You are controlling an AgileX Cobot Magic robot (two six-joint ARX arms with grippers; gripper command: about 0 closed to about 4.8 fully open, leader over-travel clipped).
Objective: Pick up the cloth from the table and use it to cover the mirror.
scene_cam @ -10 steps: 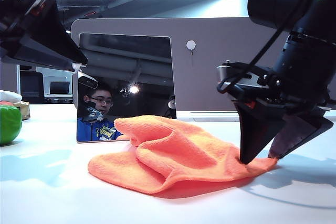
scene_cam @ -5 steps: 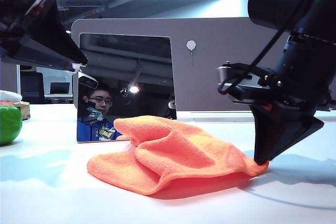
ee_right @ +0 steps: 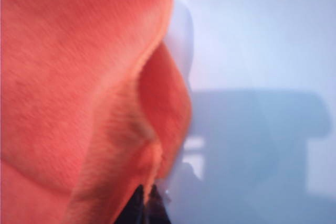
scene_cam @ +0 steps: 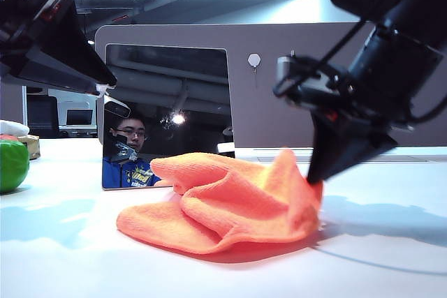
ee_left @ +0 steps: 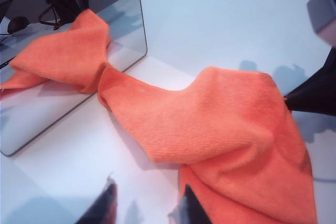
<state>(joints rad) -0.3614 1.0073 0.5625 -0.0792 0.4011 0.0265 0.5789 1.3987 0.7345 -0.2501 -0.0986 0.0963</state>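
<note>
No readable writing is showing. Your right claw (scene_cam: pixel 312 178) is pinching the cloth's (scene_cam: pixel 230 204) right corner shut, lifting it; your left claw (ee_left: pixel 147 203) is hovering part-open, empty, upper left near the mirror (scene_cam: pixel 167 116).

The cloth (scene_cam: pixel 223 204) lay heaped on the surface (scene_cam: pixel 84 256), just in front of the mirror (scene_cam: pixel 166 116), which stood upright before the partition (scene_cam: pixel 279 82). The cloth's right corner was raised off the surface, pinched in the right hand (scene_cam: pixel 314 178). The left hand (scene_cam: pixel 105 83) hung above the mirror's left edge, apart from the cloth. A round object (scene_cam: pixel 12 165) sat at the far left, well apart from the cloth.
</note>
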